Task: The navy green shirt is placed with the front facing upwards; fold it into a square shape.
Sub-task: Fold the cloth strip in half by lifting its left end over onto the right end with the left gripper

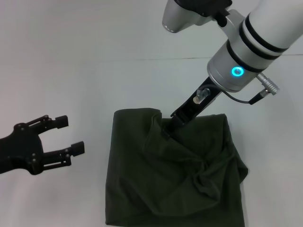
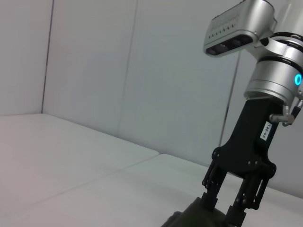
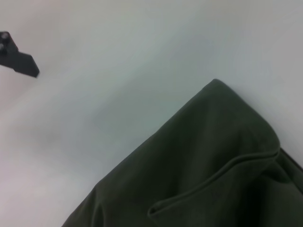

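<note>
- Head view, starting at your left: the left gripper (image 1: 71, 135) is hovering over the bare table (image 1: 57, 71), fingers spread and holding nothing, well apart from the cloth.
- At centre, the navy green shirt (image 1: 142, 189) is lying as a rough rectangle, already folded over itself, with a rumpled bunch toward its right side.
- Moving right, the right gripper (image 1: 166, 126) is reaching down at the shirt's far edge; its fingers are part open, not yet clamped on a fold.
- You are probably mid-fold: next, grip that edge, carry it across, lay it flat, and smooth the bunching.
</note>
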